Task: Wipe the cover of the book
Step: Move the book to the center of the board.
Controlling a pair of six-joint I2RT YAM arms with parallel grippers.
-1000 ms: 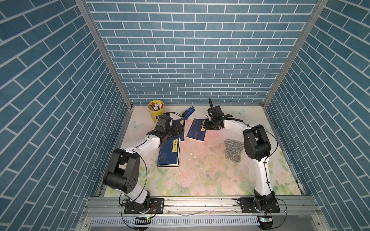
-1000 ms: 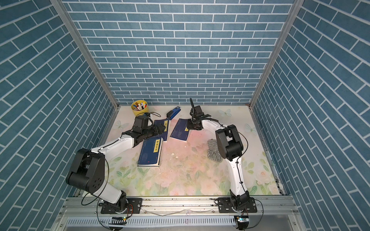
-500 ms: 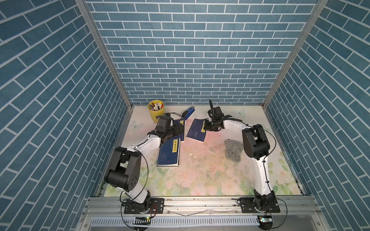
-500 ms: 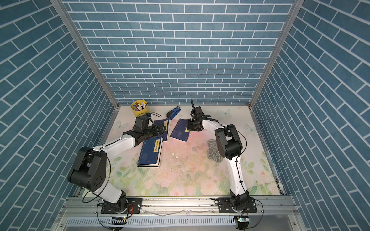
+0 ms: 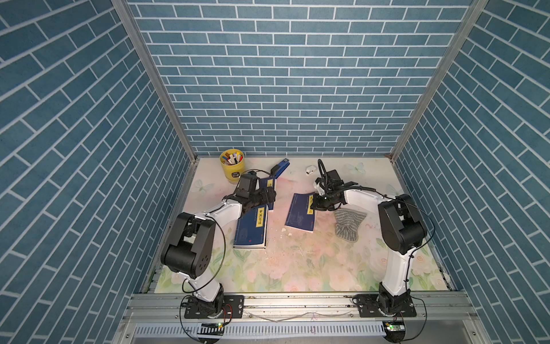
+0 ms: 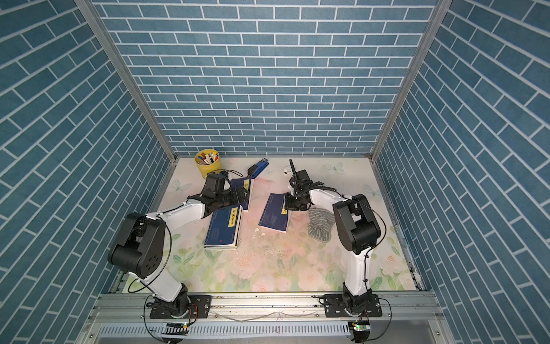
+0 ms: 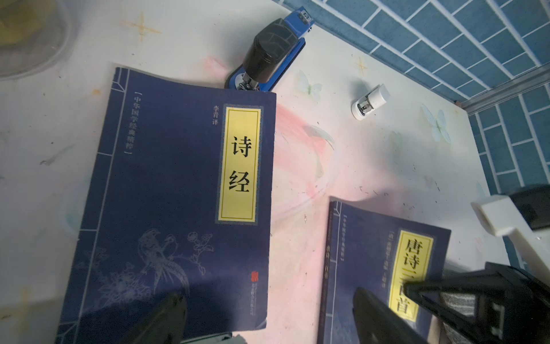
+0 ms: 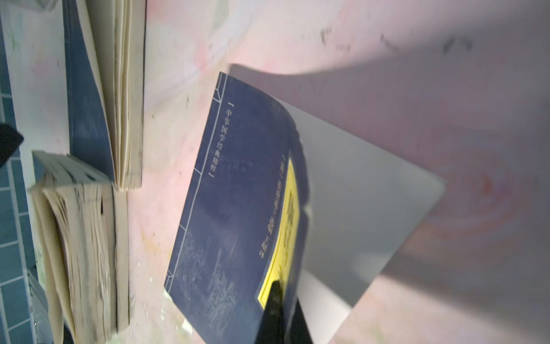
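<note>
Seen from the front rail, the floral table (image 5: 297, 268) is sprinkled with pale crumbs. The near book (image 5: 249, 230) lies shut on it, dark blue with a yellow title strip. Just beyond it and to the right lies the middle book (image 5: 299, 216). The right gripper (image 5: 316, 205) is pinched tight on the outer edge of its front cover (image 8: 238, 193), and in the right wrist view that cover curls up off the white page beneath. The striped cloth (image 5: 347, 225) lies crumpled on the table just beside this book, on the side away from the other books, with nothing holding it. Farther back, the left gripper (image 5: 265, 195) hangs over the far book (image 7: 178, 193), spread wide and holding nothing. A blue stapler (image 5: 280, 167) lies just at that book's far edge. A yellow pen cup (image 5: 232, 165) and a small white object (image 5: 309, 169) sit near the back wall.
</note>
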